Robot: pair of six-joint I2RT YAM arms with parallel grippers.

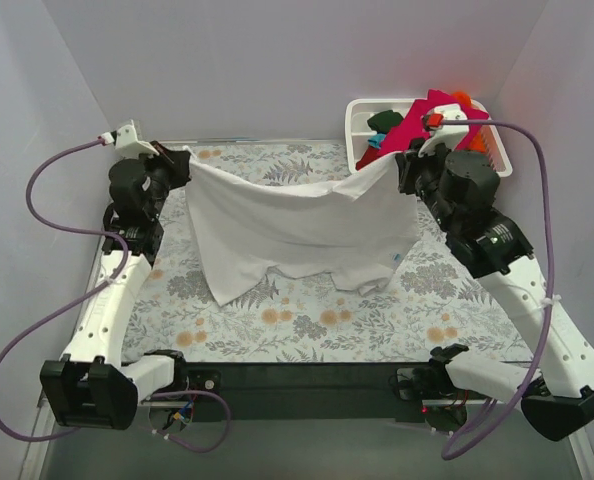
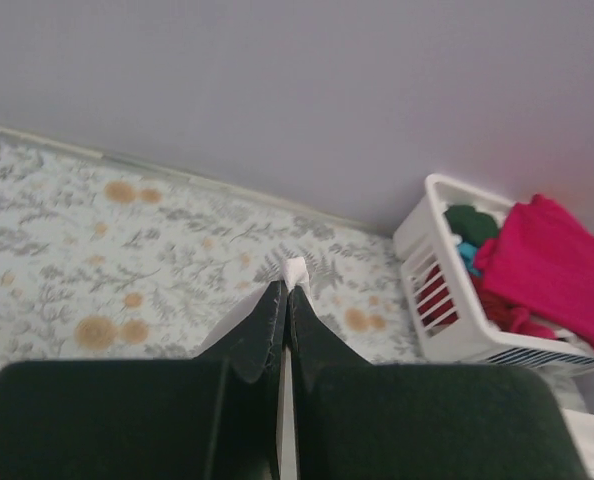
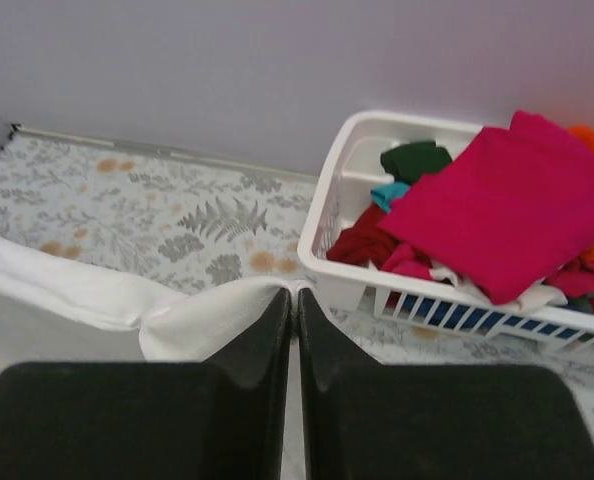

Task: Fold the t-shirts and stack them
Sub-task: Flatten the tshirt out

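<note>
There, the left gripper [image 1: 182,152] and right gripper [image 1: 403,158] each pinch a white t-shirt [image 1: 297,225] corner, holding it spread (basket [image 1: 353,120] behind), presumably to lay flat.

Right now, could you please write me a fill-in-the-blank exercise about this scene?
The left claw and right claw are each ____ on the large white cotton t-shirt.
The white slatted plastic basket sits at the floral table's far ____ corner.
The magenta cotton t-shirt lies on ____ of the basket's pile.
Missing: shut; right; top.
</note>
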